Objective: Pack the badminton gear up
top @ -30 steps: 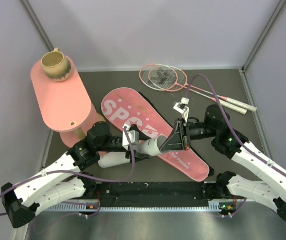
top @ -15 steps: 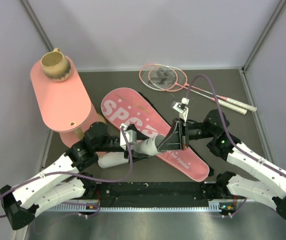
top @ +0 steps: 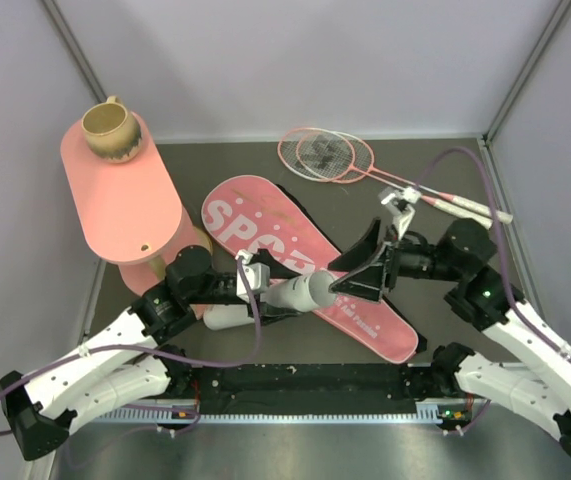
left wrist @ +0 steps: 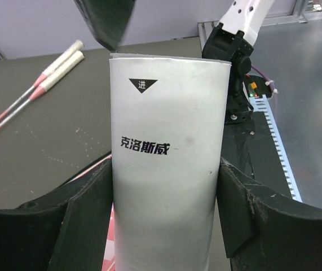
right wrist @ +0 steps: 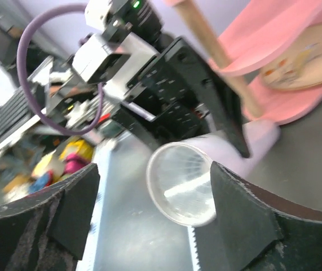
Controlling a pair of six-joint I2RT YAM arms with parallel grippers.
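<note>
My left gripper (top: 256,291) is shut on the long white tube (top: 290,296), holding it about mid-length and tilted over the pink "SPORT" bag (top: 261,224). In the left wrist view the tube (left wrist: 169,152) fills the gap between both fingers (left wrist: 87,220). My right gripper (top: 345,276) stands open just right of the tube's mouth, holding nothing. Its camera looks into the open mouth (right wrist: 183,183), where only the bare inside of the tube shows. Two pink rackets (top: 326,155) lie crossed at the back of the table.
A pink oval tiered table (top: 125,200) stands at the left with a tan mug (top: 110,130) on top. The racket handles (top: 462,207) reach toward the right wall. Grey walls close in the back and both sides.
My right gripper has opened wide and risen a little, still close to the tube's mouth. The left gripper still holds the tube, with barely any shift.
</note>
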